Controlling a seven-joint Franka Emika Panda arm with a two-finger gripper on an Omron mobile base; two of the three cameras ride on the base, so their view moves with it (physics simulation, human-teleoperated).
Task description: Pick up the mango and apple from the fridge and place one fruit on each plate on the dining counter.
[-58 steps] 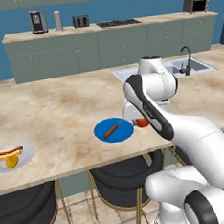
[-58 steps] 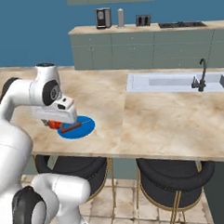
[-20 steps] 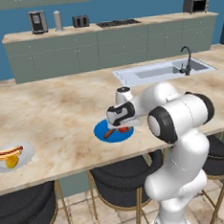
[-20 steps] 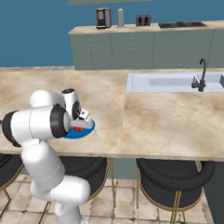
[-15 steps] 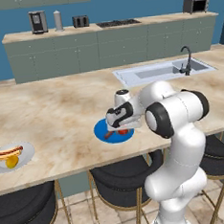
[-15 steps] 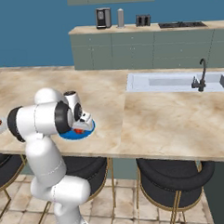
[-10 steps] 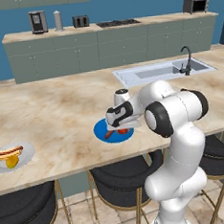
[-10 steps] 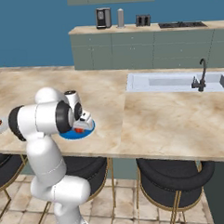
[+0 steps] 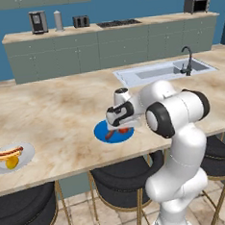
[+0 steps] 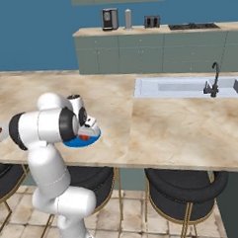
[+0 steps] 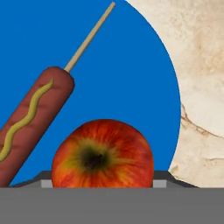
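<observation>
The red apple [image 11: 103, 155] rests low on the bright blue plate [image 11: 109, 65], next to a corn dog on a stick [image 11: 33, 118]. My gripper [image 11: 103, 181] is shut on it, the fingertips [image 11: 161, 183] close against its sides. From the left base view, the gripper [image 9: 121, 124] hangs over the blue plate [image 9: 100, 132] with the apple [image 9: 122, 131] under it. In the right base view, the gripper [image 10: 88, 130] covers part of that plate [image 10: 74, 142]. The mango [image 9: 12, 163] lies on the pale plate [image 9: 26, 154] beside a hot dog. The fridge is out of view.
The dining counter [image 9: 61, 109] of beige stone runs across, with black stools [image 9: 125, 178] under its near edge. A sink with a dark tap [image 9: 187, 67] is set in at the right. A green-cabinet counter with appliances [image 9: 39, 22] stands behind.
Since the earliest frames, the arm has swung the apple from the right of the blue plate to over it. In the last second the hand has hardly moved.
</observation>
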